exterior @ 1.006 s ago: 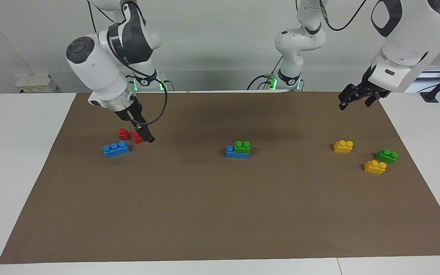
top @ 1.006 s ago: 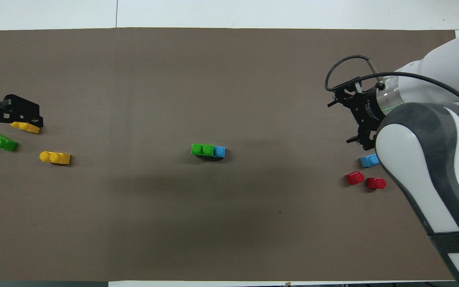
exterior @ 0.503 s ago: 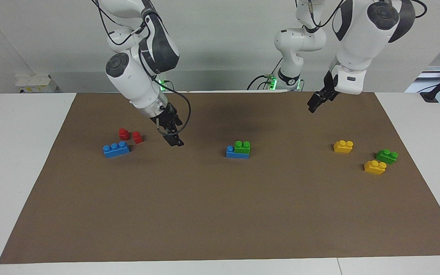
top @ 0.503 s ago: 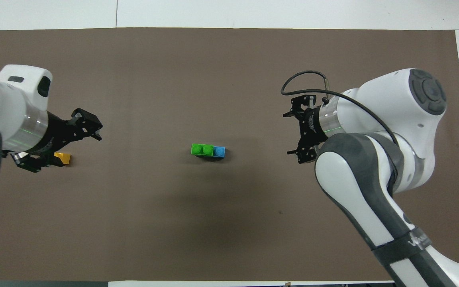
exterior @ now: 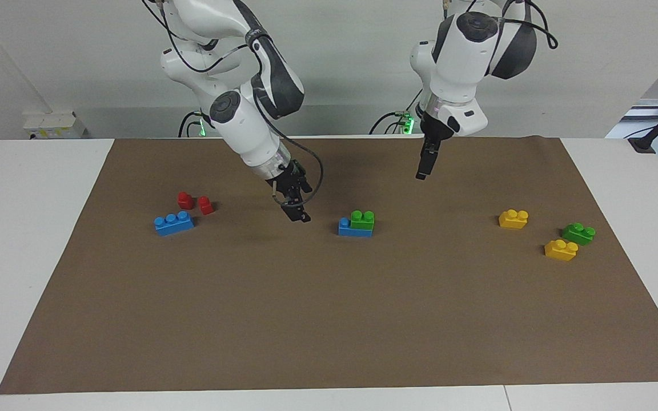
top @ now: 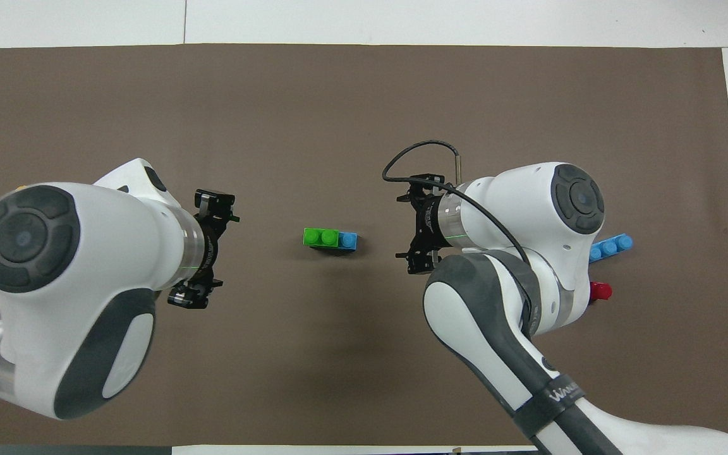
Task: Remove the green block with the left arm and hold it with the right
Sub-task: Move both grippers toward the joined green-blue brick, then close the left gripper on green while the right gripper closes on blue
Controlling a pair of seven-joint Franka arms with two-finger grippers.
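Note:
A green block (exterior: 362,218) sits on one end of a blue brick (exterior: 350,228) at the middle of the brown mat; the stack also shows in the overhead view (top: 321,237). My right gripper (exterior: 297,214) hangs low over the mat beside the stack, toward the right arm's end, and shows in the overhead view (top: 419,226). My left gripper (exterior: 422,171) is higher, over the mat toward the left arm's end of the stack, and also shows from overhead (top: 205,249). Neither touches the stack. A second green block (exterior: 578,233) lies at the left arm's end.
Two yellow bricks (exterior: 513,218) (exterior: 561,249) lie by the second green block. A loose blue brick (exterior: 174,223) and two small red blocks (exterior: 185,200) (exterior: 206,205) lie at the right arm's end. The brown mat (exterior: 329,319) covers the white table.
Both grippers have swung in from the ends of the table toward the middle stack. The right one left the red blocks, the left one left the yellow bricks. No block moved.

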